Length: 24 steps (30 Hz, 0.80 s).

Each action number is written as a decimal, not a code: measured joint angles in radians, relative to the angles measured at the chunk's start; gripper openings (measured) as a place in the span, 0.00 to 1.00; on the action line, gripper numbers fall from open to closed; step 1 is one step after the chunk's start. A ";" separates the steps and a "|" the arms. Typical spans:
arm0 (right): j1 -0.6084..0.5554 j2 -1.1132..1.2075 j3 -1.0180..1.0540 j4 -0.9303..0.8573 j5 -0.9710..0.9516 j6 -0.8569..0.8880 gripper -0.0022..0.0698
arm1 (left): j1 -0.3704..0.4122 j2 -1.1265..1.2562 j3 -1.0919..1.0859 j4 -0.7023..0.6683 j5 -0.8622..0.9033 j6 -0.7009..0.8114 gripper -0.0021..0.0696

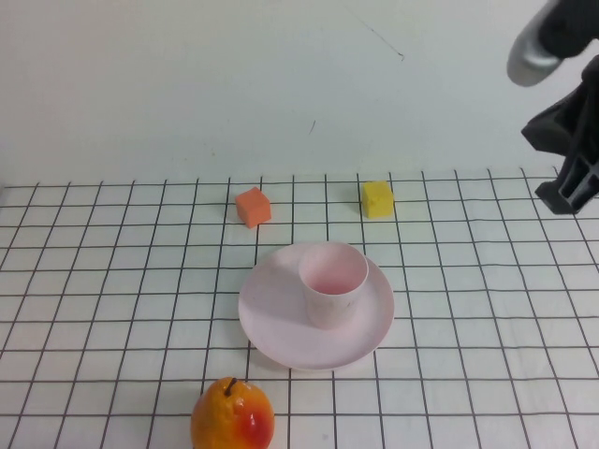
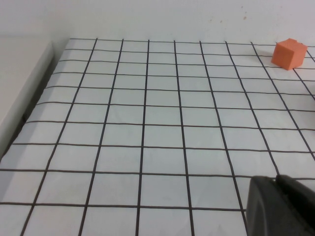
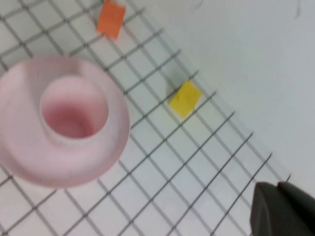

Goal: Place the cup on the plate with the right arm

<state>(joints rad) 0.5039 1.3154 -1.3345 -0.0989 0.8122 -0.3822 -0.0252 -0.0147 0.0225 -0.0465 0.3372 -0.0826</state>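
High view, reading from left: the left gripper [image 2: 280, 206] never shows there, and only a dark corner of it appears in the left wrist view, over bare gridded cloth with the orange cube [image 2: 289, 53] far ahead of it. I cannot tell whether it is spread or closed. It looks parked out of the way, which fits a job given to the other arm.

Further along, a pear [image 1: 232, 416] sits at the near edge, well away from either gripper. The yellow cube [image 1: 377, 198] sits at the back of the cloth, between the plate and the right gripper.

At the middle, the cup [image 1: 332, 283] stands upright on the plate [image 1: 271, 318], a little off centre toward the right gripper's side. To my eye the placing is done.

At the far right, the right gripper [image 1: 573, 192] hangs raised, well apart from the cup and holding nothing. How wide it stands I cannot tell. Its height suggests it is staying clear of the cup's rim.
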 joint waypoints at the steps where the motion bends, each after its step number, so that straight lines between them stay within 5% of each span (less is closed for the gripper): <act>1: 0.000 -0.038 0.063 0.003 -0.091 0.000 0.03 | 0.000 0.000 0.000 0.000 0.000 0.000 0.02; 11: -0.167 -0.454 0.711 0.057 -0.670 0.069 0.03 | 0.000 0.000 0.000 0.000 0.000 0.000 0.02; 24: -0.484 -0.962 1.197 0.113 -0.759 0.147 0.03 | 0.000 0.000 0.000 0.000 0.000 0.000 0.02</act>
<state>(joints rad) 0.0201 0.3529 -0.1380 0.0137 0.0531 -0.2355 -0.0252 -0.0147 0.0225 -0.0465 0.3372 -0.0826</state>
